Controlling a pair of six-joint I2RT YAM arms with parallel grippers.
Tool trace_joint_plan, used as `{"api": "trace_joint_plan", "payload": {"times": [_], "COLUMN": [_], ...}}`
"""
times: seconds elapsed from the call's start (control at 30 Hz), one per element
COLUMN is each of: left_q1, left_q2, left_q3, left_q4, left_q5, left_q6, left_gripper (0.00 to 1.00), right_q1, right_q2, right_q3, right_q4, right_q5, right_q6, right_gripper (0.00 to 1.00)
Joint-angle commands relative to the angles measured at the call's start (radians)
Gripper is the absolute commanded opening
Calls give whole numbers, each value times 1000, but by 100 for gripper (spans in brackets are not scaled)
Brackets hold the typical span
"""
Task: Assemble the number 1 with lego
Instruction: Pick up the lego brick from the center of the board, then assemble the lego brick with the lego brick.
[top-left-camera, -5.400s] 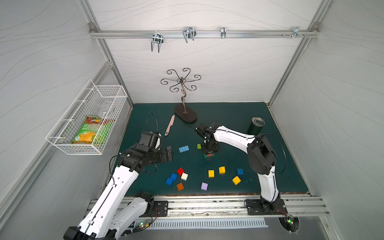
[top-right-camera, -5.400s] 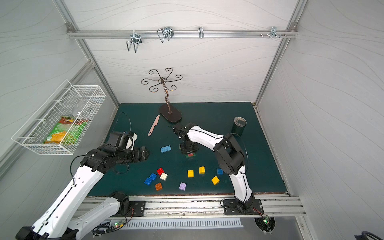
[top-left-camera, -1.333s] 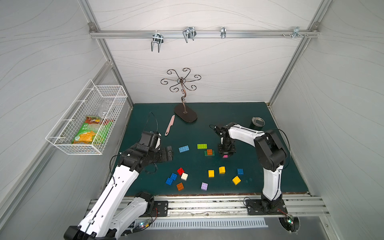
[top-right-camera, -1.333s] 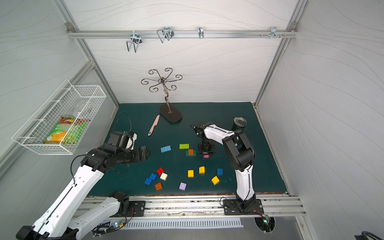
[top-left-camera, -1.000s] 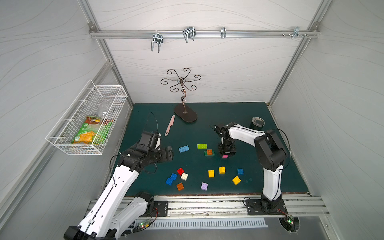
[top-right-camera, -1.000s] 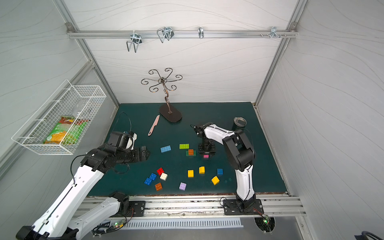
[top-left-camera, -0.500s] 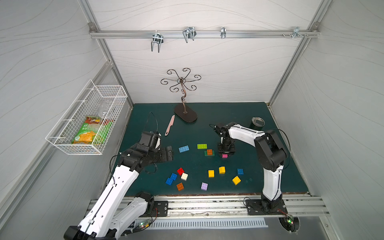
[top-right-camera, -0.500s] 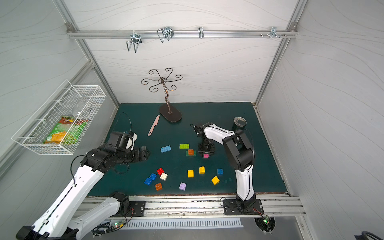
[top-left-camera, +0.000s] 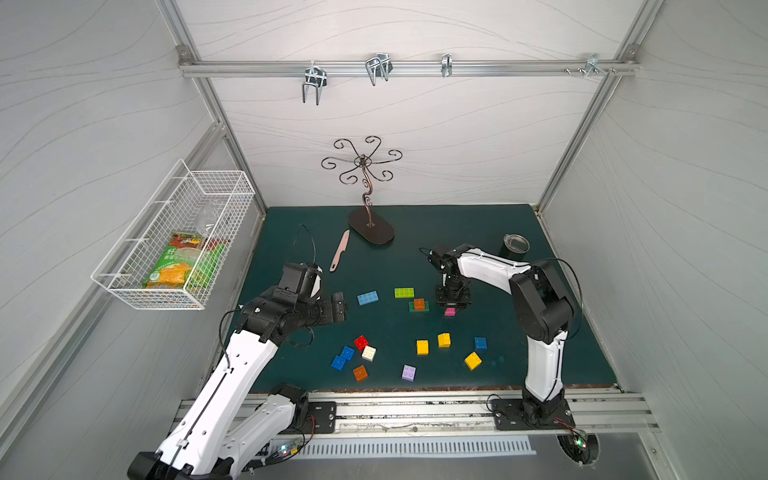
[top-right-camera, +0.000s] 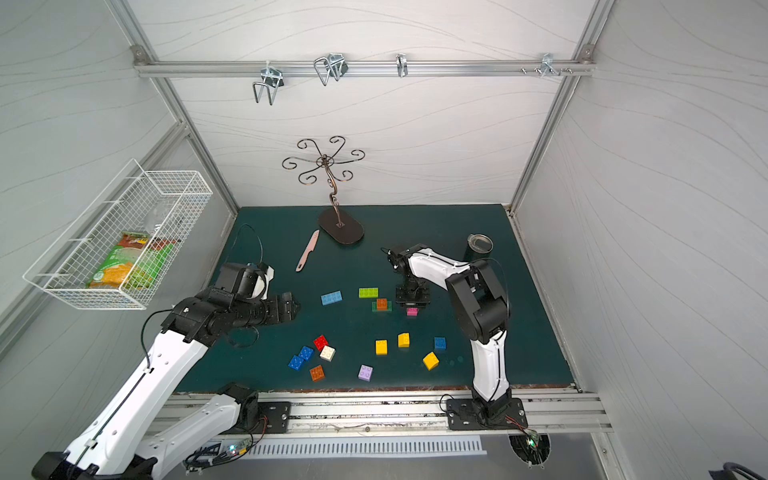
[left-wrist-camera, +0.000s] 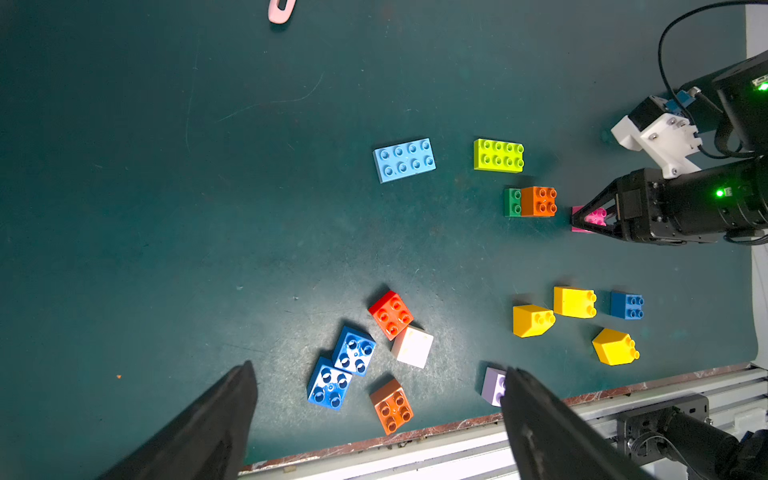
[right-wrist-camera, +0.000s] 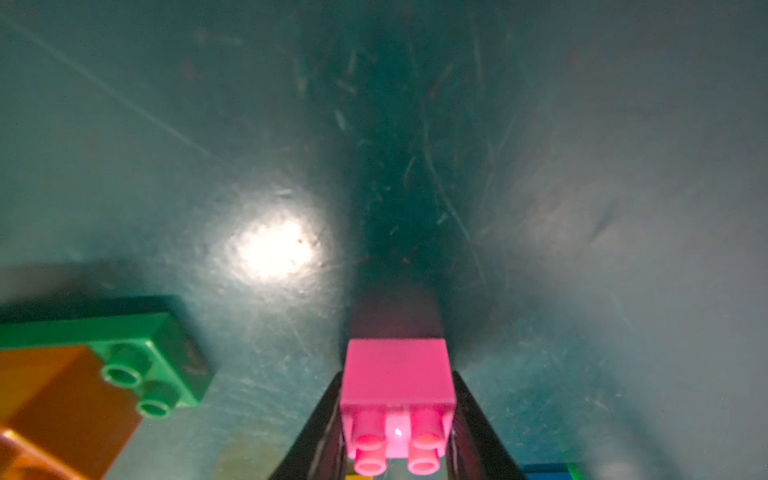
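on the dark green mat (top-left-camera: 478, 232), just beside the green brick (left-wrist-camera: 512, 202) that carries an orange brick (left-wrist-camera: 539, 201), my right gripper (top-left-camera: 451, 306) points straight down. its jaws are clamped on two sides of a pink brick (right-wrist-camera: 397, 374), studs up, low at the mat. my left gripper (top-left-camera: 338, 306) hovers well apart near the mat's left edge, jaws wide apart, holding nothing. a lime brick (top-left-camera: 404, 292) and a light-blue brick (top-left-camera: 368, 298) lie flat nearby.
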Motion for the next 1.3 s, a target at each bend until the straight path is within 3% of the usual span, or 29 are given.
{"api": "trace_joint_plan", "payload": {"times": [0.0, 0.13, 0.27, 0.43, 0.77, 1.27], "left_q1": [-4, -4, -4, -4, -4, -4], "left_q2": [-3, -5, -6, -6, -25, -41], "left_q3": [4, 4, 4, 4, 1, 1], "left_q4": [37, 37, 37, 37, 39, 40], "left_q5": [3, 0, 1, 5, 1, 0], "left_q6": [0, 0, -1, 0, -1, 0], "left_gripper": [97, 96, 95, 95, 94, 95], "right_q1": [6, 5, 11, 45, 130, 164], "right_q2": [-38, -48, -81, -99, 17, 121], "right_q3": [8, 8, 32, 127, 327, 370], "right_q4": [-27, -31, -60, -134, -222, -192], "right_q5": [12, 3, -16, -36, -30, -45], "right_q6": [18, 23, 31, 36, 58, 85], "right_gripper": [31, 15, 10, 9, 9, 9]}}
